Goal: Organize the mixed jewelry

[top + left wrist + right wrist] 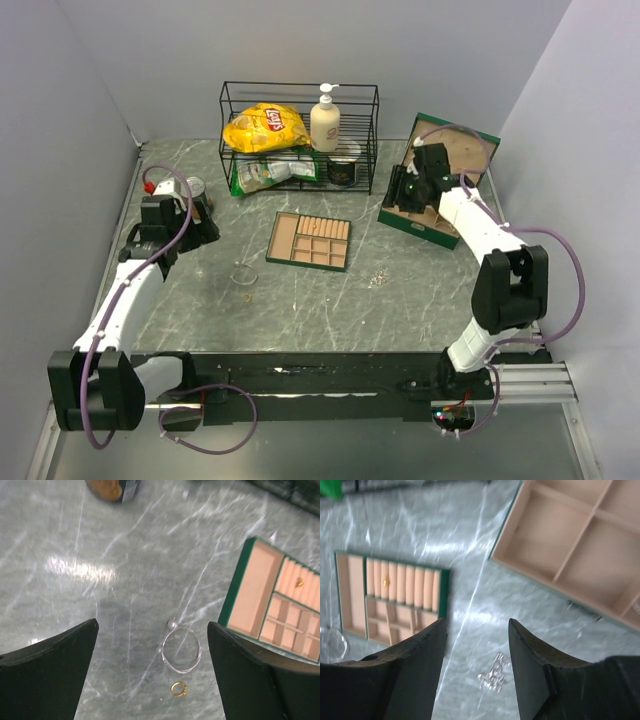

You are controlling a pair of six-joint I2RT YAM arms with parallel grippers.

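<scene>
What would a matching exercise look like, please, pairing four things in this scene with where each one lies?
1 chips bag
2 silver bracelet
3 small gold piece
4 silver chain

A in a slot of the jewelry tray
B on the table, left of the tray
C in the wire rack
D on the table, right of the tray

Pairs: 1-C, 2-B, 3-A, 4-D

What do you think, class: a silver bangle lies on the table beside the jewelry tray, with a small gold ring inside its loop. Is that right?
Not quite. The left wrist view shows the small gold ring outside the loop of the silver bangle, on the table just past its rim. The bangle does lie on the table beside the jewelry tray.
</scene>
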